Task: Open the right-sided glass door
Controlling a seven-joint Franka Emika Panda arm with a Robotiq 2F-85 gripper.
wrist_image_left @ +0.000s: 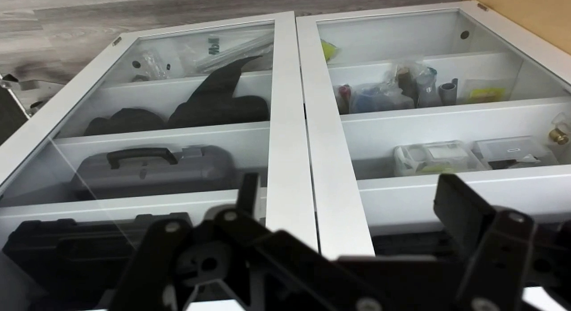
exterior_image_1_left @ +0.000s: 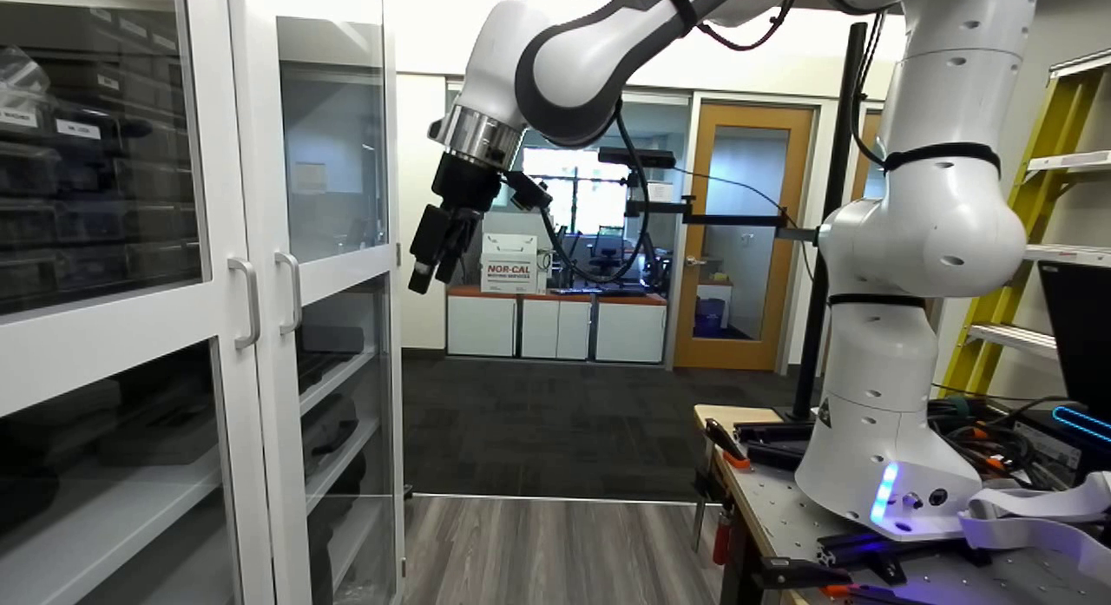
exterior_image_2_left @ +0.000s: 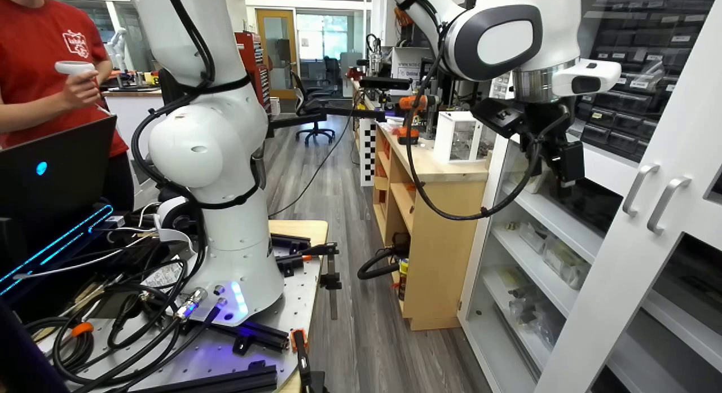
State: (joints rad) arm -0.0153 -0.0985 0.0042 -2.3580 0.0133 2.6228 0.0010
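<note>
A robot arm [exterior_image_1_left: 920, 232] is standing on a table [exterior_image_1_left: 768, 501], its gripper [exterior_image_1_left: 435, 275] hanging tilted downward, apart from a cabinet [exterior_image_1_left: 204, 305] with two closed glass doors [exterior_image_1_left: 347, 269], whose handles [exterior_image_1_left: 253, 301] are standing side by side. Beyond, a box [exterior_image_1_left: 508, 256] is resting on a counter [exterior_image_1_left: 482, 325], left of a wooden door [exterior_image_1_left: 746, 284]; at right, a ladder [exterior_image_1_left: 1057, 123] is standing behind the arm.

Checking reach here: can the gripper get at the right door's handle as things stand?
Probably yes: the gripper is open and apart from the right handle, with nothing visible blocking the way, though the left handle is close by.
</note>
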